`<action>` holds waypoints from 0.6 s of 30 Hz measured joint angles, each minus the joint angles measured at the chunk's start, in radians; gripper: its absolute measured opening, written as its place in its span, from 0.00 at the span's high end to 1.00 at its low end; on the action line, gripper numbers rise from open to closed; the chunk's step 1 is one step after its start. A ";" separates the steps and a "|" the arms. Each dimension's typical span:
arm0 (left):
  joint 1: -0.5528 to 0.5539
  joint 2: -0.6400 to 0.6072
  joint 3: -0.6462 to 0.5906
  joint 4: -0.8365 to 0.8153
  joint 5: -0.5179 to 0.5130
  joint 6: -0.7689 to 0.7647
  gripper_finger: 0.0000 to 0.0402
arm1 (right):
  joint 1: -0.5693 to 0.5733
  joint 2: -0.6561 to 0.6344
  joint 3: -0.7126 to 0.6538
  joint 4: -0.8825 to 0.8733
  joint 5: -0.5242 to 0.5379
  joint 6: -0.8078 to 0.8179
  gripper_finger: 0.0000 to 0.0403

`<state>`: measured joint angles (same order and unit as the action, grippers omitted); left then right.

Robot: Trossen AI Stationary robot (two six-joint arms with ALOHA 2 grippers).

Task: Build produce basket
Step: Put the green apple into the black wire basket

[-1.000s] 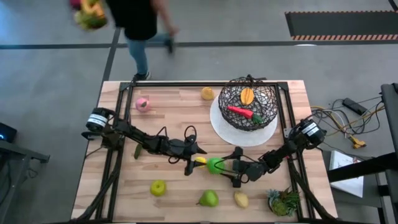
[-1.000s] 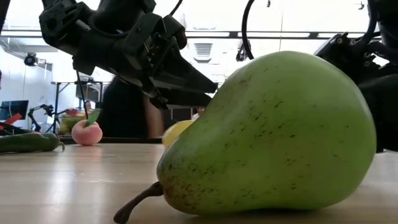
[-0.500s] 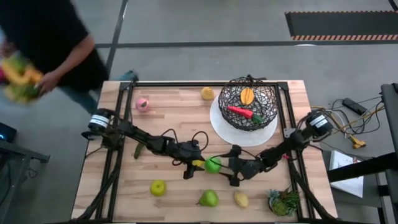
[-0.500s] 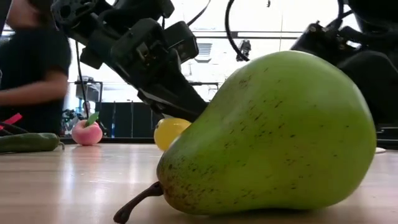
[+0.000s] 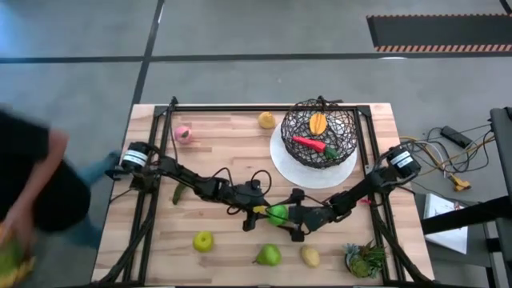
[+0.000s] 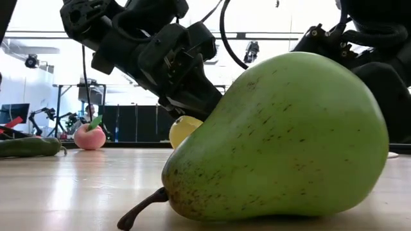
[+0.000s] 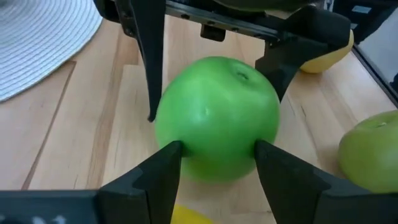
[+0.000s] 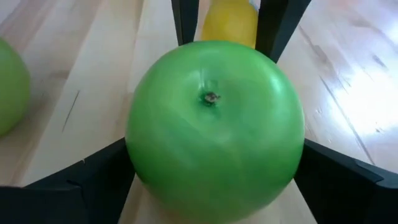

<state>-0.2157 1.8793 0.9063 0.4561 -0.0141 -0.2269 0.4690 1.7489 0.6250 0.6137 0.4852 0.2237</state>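
A bright green apple (image 5: pixel 277 213) sits between my two grippers at the table's middle front. My left gripper (image 5: pixel 258 212) reaches it from the left and my right gripper (image 5: pixel 291 216) from the right; only the right one is shut on it. A yellow lemon (image 5: pixel 258 210) is between my left gripper's fingers and also shows in the low view (image 6: pixel 183 128). The dark wire basket (image 5: pixel 320 132) stands on a white plate (image 5: pixel 280 164) at the back right and holds an orange piece (image 5: pixel 318 123) and a red carrot-like piece (image 5: pixel 310 145). In the low view the pear (image 6: pixel 276 138) hides the apple. My left gripper has the lemon between its fingers (image 7: pixel 163 168), near the apple's left end. The fingers come about level from the table's left. My right gripper pinches the apple's two sides (image 8: pixel 140 155) between its fingers (image 8: pixel 93 183), coming about level from the table's right. The apple's stem pit (image 8: pixel 211 97) faces this wrist. The fruit hides whether it rests on the table.
Loose produce: a peach (image 5: pixel 183 134), a lemon (image 5: pixel 266 121), a dark green pepper (image 5: pixel 177 194), a green apple (image 5: pixel 203 241), a pear (image 5: pixel 268 255), a lemon (image 5: pixel 310 257). A plant tuft (image 5: pixel 366 259) stands front right. A person (image 5: pixel 32 192) is beside the table's left edge.
My left gripper has gone toward the table's right, up to the apple, with the lemon between its fingers. My right gripper has kept the apple almost in place. The person has walked from the table's far side round to its left.
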 joint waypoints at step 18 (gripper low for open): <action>0.002 -0.225 -0.070 -0.282 -0.205 0.004 0.53 | 0.009 -0.326 0.035 -0.386 0.113 0.000 0.20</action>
<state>-0.2142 1.6543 0.8365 0.1741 -0.2189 -0.2234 0.4779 1.4230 0.6602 0.2275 0.5983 0.2235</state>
